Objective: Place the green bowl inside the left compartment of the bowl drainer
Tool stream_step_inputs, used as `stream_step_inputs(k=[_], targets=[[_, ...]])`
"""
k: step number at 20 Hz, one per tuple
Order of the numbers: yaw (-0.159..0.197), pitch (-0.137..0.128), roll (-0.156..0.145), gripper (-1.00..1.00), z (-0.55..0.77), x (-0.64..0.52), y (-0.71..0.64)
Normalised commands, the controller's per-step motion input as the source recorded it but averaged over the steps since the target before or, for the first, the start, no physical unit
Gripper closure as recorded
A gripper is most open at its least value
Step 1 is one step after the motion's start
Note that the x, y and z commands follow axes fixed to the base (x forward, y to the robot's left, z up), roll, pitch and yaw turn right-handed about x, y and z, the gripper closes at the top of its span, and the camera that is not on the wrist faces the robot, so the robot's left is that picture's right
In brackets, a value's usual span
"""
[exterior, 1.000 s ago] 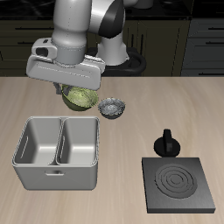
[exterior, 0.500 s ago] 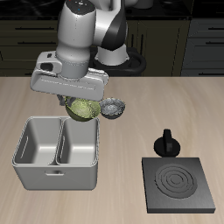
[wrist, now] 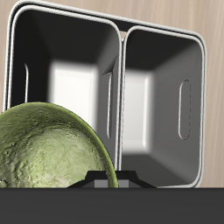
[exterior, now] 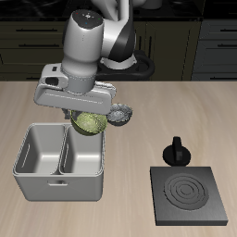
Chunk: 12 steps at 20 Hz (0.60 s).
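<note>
Forward and lower since the earlier frame, the gripper point(exterior: 86, 113) carries the green bowl point(exterior: 88, 121), clamped by its rim and hanging just above the back rim of the bowl drainer point(exterior: 56, 176). Both wells lie ahead of the bowl, toward the table's front; the left compartment point(wrist: 161, 105) sits straight ahead, so the drop needs no real sideways shift.

gripper point(exterior: 88, 118) with green bowl point(exterior: 88, 122) carried forward, now over bowl drainer point(exterior: 60, 159) rim

Glossy mottled green bowl point(wrist: 48, 149), smooth grey metal bowl drainer point(wrist: 119, 39), wood-grain table point(exterior: 176, 106)
</note>
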Motion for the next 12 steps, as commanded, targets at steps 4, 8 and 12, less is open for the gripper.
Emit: stream_step_inputs(k=[4, 8, 12], targets=[[0.016, 0.026, -0.033, -1.0, -0.08, -0.07, -0.08], [-0.014, -0.003, 0.003, -1.0, -0.02, -0.01, -0.01], [0.004, 0.001, -0.006, -1.0, 0.01, -0.06, -0.02]])
